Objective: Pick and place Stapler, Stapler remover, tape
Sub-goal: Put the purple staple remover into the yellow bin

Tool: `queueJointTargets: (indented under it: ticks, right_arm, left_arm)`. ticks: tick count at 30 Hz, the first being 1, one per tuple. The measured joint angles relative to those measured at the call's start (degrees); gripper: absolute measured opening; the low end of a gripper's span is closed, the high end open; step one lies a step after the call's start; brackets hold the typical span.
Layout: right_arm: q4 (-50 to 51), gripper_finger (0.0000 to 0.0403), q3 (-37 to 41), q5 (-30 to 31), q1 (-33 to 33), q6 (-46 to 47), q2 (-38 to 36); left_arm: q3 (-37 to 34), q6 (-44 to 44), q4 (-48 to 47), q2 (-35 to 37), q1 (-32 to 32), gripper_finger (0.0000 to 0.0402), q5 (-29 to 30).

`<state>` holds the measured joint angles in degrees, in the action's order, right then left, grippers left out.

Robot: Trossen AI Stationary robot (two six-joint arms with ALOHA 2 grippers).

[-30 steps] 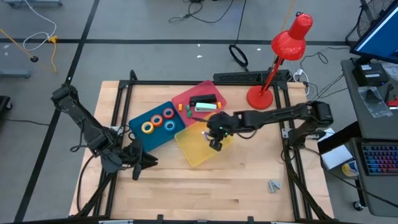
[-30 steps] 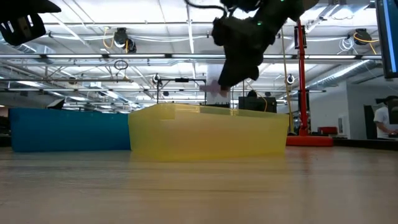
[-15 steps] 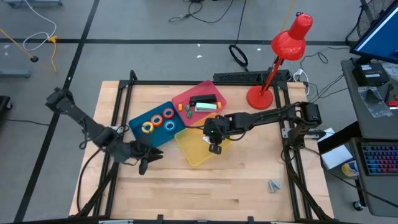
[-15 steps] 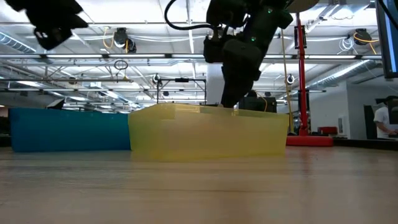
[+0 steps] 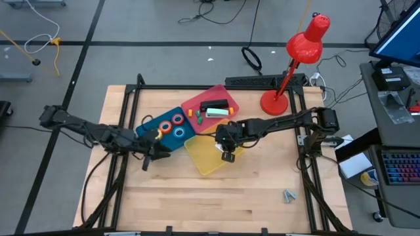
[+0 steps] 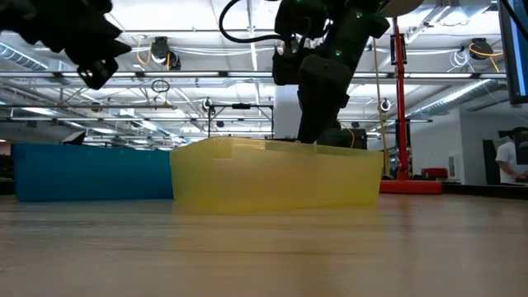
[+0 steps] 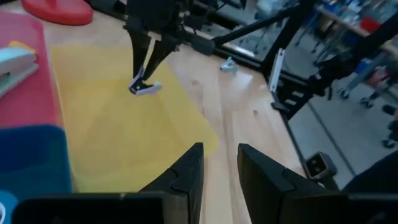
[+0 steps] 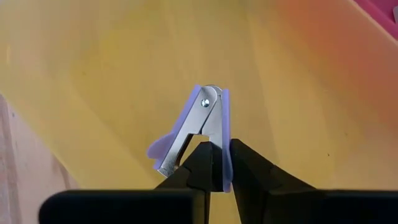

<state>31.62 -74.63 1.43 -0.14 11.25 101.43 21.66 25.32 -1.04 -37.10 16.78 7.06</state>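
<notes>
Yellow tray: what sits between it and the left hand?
In the high view, only bare wooden table lies between the left hand and the yellow tray; the blue tray stands beside that stretch.

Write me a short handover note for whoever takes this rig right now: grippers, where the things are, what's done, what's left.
Right gripper: shut on the staple remover, held over the yellow bin, not released.
Left gripper: narrowly open, empty, beside the blue bin.
Tape rolls: in the blue bin.
Stapler: in the red bin.
Left: release the remover and back the arm away.
</notes>
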Motion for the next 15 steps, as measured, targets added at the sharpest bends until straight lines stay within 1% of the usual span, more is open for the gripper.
queueJointTargets:
  ticks: [3,9,12,15]
  right_arm:
    - [0.45,0.0034,0.0,0.0,0.0,0.0,0.0]
    - [1.19,0.004,0.0,-0.02,-0.49,0.0,0.0]
    - [1.42,0.0043,0.0,-0.01,-0.76,-0.05,0.0]
    - [1.31,0.0051,0.0,-0.01,-0.89,-0.67,0.0]
  left_arm:
    - [-3.32,-0.88,0.31,6.68,-0.02,0.0097,0.0]
    - [-7.13,-9.09,-1.87,18.18,-0.7,0.0097,2.16]
    - [-9.2,-8.65,-4.03,22.15,-1.31,0.0097,2.2]
    - [-11.59,-8.63,-3.55,25.19,-1.45,0.0097,1.89]
